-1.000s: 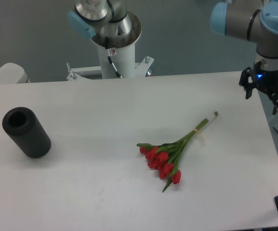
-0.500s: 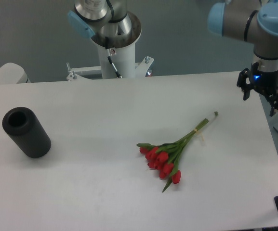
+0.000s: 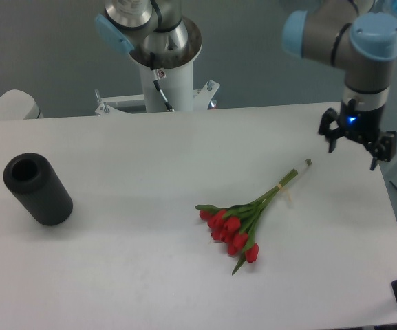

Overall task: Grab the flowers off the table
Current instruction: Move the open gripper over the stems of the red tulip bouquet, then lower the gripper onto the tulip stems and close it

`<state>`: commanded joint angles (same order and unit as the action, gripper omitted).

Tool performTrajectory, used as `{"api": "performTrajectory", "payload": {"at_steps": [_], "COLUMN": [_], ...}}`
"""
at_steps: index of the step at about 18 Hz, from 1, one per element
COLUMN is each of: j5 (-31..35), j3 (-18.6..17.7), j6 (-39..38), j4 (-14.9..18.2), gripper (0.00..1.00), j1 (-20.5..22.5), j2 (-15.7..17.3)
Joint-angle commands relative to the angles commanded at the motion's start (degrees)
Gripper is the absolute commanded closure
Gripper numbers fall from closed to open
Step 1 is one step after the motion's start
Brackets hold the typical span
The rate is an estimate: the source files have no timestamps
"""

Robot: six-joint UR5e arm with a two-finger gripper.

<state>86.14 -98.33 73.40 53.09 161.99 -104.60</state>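
The table (image 3: 115, 275) is the largest thing in view, a plain matte white top with rounded corners that fills most of the picture; every place below is given against the flowers lying on it. Behind the flowers, past the table's far edge, stands the white pedestal (image 3: 165, 75) of the arm, with a metal flange and pale blue joint caps above it. The arm's upper links (image 3: 342, 34), grey with blue caps, hang above and to the right of the flowers. Far to the left of the flowers, well apart from them, a black cylinder (image 3: 38, 190) stands upright on the table, its open mouth facing up. The flowers (image 3: 243, 220) lie flat on the table, right of its centre: the red tulip buds are bunched at the near end, the green stems run up and to the right, and a pale band wraps the stems near their far end. The gripper (image 3: 354, 141) hangs up and to the right of the stem tips, near them but clearly apart, above the table's right side. Its two black fingers (image 3: 330, 134) point downward and are spread wide, with nothing between them. A blue light glows on its body.
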Motion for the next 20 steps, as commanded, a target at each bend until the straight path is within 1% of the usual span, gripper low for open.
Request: {"api": "performTrajectory", "payload": {"at_steps": [2, 4, 8, 10, 11, 12, 14, 15, 17, 18, 20], "j5": [-0.09, 0.0, -0.01, 0.78, 0.79, 0.7, 0.79, 0.96, 2.8, 3.24, 3.42], "j3": [-3.08, -4.23, -4.14, -4.06, -4.15, -4.23, -4.15, -3.97, -3.36, -3.7, -4.06], "j6": [0.07, -0.45, -1.24, -1.16, -1.07, -0.89, -0.37, -0.02, 4.44, 6.56, 7.2], "j4": [-0.44, -0.44, -0.61, -1.23, -1.75, -1.84, -1.85, -2.37, -2.55, -2.72, -2.72], "gripper": [0.0, 0.0, 0.0, 0.0, 0.0, 0.0, 0.0, 0.0, 0.0, 0.0, 0.0], "j1": [-1.23, -3.16, -7.02, -9.83, -10.46, -10.72, -11.42, -11.86, -11.96, -11.96, -11.96], "j2": [1.06, 0.46, -1.04, -2.97, -3.24, -3.5, -5.6, -6.57, -7.54, -7.98, -8.69]}}
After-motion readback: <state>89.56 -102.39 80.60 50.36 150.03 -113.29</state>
